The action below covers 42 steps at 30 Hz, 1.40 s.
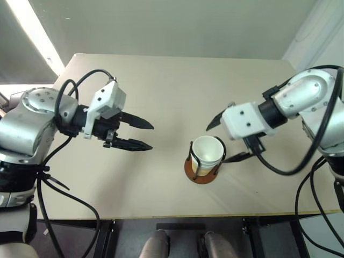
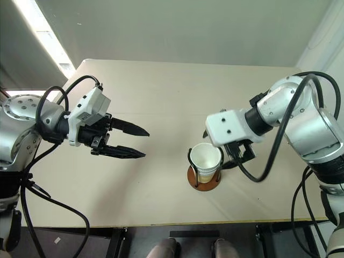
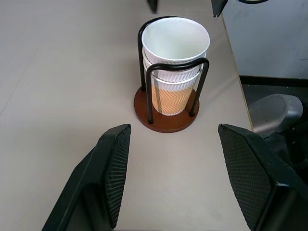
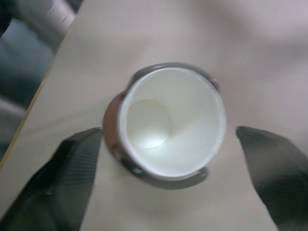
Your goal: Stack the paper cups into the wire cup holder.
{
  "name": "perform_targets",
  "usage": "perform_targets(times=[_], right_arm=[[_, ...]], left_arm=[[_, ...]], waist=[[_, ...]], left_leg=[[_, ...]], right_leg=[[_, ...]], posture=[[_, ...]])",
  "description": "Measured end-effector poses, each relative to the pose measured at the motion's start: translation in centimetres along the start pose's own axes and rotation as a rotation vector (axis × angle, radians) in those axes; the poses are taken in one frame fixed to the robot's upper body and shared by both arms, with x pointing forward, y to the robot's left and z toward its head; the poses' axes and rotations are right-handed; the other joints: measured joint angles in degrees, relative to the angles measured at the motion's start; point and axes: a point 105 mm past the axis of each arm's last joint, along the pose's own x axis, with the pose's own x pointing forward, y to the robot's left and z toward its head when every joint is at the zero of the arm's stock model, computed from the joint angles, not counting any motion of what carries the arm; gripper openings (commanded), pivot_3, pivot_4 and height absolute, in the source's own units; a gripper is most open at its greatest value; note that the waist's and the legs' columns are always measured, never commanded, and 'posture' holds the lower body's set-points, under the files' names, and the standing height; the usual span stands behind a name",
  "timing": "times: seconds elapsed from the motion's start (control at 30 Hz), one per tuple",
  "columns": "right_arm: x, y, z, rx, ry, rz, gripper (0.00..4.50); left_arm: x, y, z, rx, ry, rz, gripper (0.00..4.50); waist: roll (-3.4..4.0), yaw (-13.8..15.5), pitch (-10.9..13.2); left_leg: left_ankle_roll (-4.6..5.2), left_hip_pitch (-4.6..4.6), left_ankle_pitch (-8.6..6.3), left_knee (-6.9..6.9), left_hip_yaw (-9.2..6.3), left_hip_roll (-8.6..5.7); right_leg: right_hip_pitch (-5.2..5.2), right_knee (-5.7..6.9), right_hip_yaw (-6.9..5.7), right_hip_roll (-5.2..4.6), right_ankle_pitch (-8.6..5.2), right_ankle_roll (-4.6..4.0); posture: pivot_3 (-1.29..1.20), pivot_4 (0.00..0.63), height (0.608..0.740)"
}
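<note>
Head views: the paper cups (image 1: 208, 155) stand nested upright, mouths up, in the wire cup holder (image 1: 202, 173) near the table (image 1: 161, 97) front edge. No legible writing.

Left wrist view: left gripper (image 3: 175, 173) open, empty.

Right wrist view: right gripper (image 4: 168, 168) open wide, straddling the cups, gripping nothing.

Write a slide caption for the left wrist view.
White paper cups nested in the black wire cup holder on a beige table, beyond the open left gripper.
</note>
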Motion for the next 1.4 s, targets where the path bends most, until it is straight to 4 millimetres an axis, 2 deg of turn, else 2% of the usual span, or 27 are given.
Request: perform_targets(times=[0.07,0.17,0.27,0.37,0.47,0.6,0.83,1.03,1.4], right_arm=[[-1.0,-1.1,-0.3,0.105,-0.053,-0.076,4.46],[-2.3,-2.7,-0.5,0.312,-0.219,-0.202,4.46],[-2.6,-3.5,-2.1,0.511,-0.332,-0.276,4.46],[-3.1,-5.1,-5.0,0.721,-0.46,-0.418,4.46],[-3.2,-5.6,-7.9,0.844,-0.47,-0.515,4.46],[-1.9,-5.4,-11.1,0.954,-0.448,-0.572,4.46],[-1.6,-5.4,-13.5,0.999,-0.425,-0.638,4.46],[-1.4,-5.1,-15.1,1.053,-0.397,-0.671,4.46],[-1.2,-5.2,-15.6,1.042,-0.375,-0.696,4.46]], left_arm=[[0.3,0.5,0.0,-0.03,-0.022,0.039,3.11],[0.7,1.6,0.4,-0.086,-0.104,0.126,3.11],[0.5,2.5,0.6,-0.121,-0.143,0.215,3.11],[-0.3,3.8,0.4,-0.143,-0.178,0.358,3.11],[-1.1,4.6,-0.3,-0.181,-0.195,0.462,3.11],[-2.2,5.4,-1.4,-0.234,-0.213,0.589,3.11],[-4.1,5.9,-3.2,-0.304,-0.228,0.771,3.11],[-6.0,5.9,-2.7,-0.309,-0.266,0.893,3.11],[-5.8,5.7,-3.1,-0.343,-0.264,0.906,3.11]], waist=[[0.0,0.13,0.0],[-0.02,0.11,-0.01],[-0.01,0.1,-0.01],[-0.01,0.14,0.0],[-0.01,0.17,0.0],[0.0,0.24,0.0],[0.0,0.41,0.0],[0.0,0.7,0.0],[0.0,0.98,0.0]], left_leg=[[0.0,0.0,0.0,0.01,0.0,-0.02],[-0.05,0.01,0.03,0.02,0.01,-0.02],[-0.14,0.01,0.08,-0.02,0.02,-0.02],[-0.21,0.09,0.12,-0.05,0.02,-0.02],[-0.23,0.09,0.14,-0.06,0.0,-0.01],[-0.24,0.09,0.14,-0.06,0.01,-0.03],[-0.26,0.09,0.15,-0.06,0.02,-0.04],[-0.29,0.1,0.15,-0.06,0.03,-0.06],[-0.37,0.1,0.17,-0.05,0.03,-0.06]], right_leg=[[0.02,-0.01,0.0,-0.02,0.0,0.0],[0.03,-0.01,-0.02,-0.01,0.0,0.0],[0.0,0.0,-0.01,0.01,0.0,0.0],[0.01,0.04,0.0,0.02,0.0,0.01],[0.0,0.05,-0.01,0.04,0.0,0.01],[0.0,0.06,0.0,0.04,0.01,0.01],[0.0,0.08,-0.01,0.05,0.0,0.01],[0.01,0.12,-0.01,0.04,0.01,0.0],[0.01,0.16,-0.02,0.05,0.02,-0.01]], posture=[[0.0,0.15,0.74],[0.0,0.15,0.74],[0.0,0.15,0.74],[0.0,0.15,0.74],[0.0,0.15,0.74],[0.0,0.15,0.74],[0.0,0.15,0.74],[0.0,0.15,0.74],[0.0,0.15,0.74]])
